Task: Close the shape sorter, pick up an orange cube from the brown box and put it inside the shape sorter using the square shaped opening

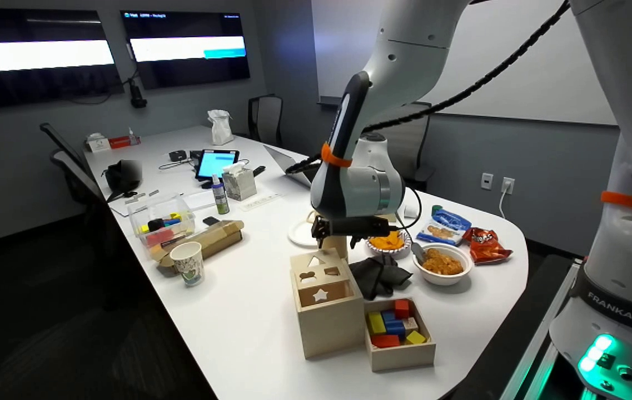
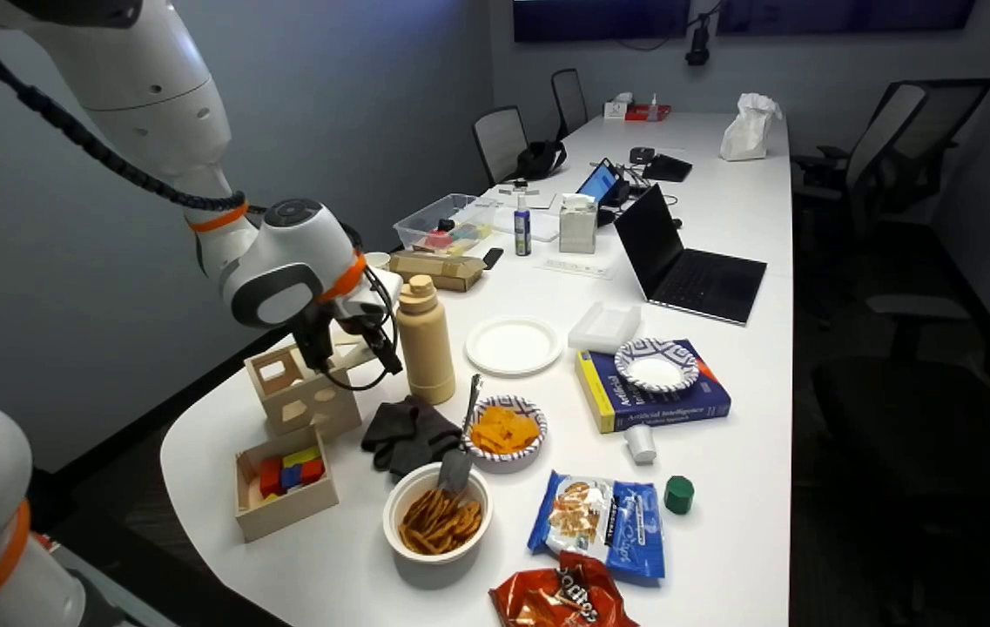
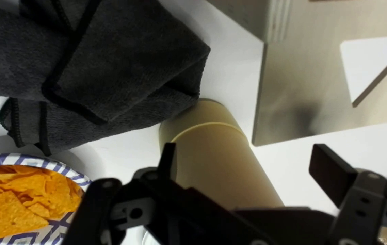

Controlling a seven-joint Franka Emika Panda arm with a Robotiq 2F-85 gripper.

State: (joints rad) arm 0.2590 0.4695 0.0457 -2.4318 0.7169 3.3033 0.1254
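Note:
The pale shape sorter [image 1: 329,328] stands with its lid [image 1: 318,266] slid partway off. A gap shows its inside at the near end in an exterior view, and the lid overhangs at the far end. Through the lid's triangular hole [image 3: 370,64] the white table shows. A four-sided hole [image 1: 331,271] may be the square shaped opening. Beside the sorter sits the brown box [image 1: 404,361] with red, yellow, blue and plain blocks; I cannot tell whether the orange cube is among them. My gripper [image 3: 244,161] is open above the overhanging end, near a bottle, holding nothing.
A tan bottle [image 2: 427,348] stands upright close to the gripper. A dark grey cloth [image 2: 412,435] lies next to the sorter and box. Beyond it are a bowl of orange chips [image 2: 503,431], a white bowl [image 2: 399,540] of snacks and a white plate [image 2: 512,344].

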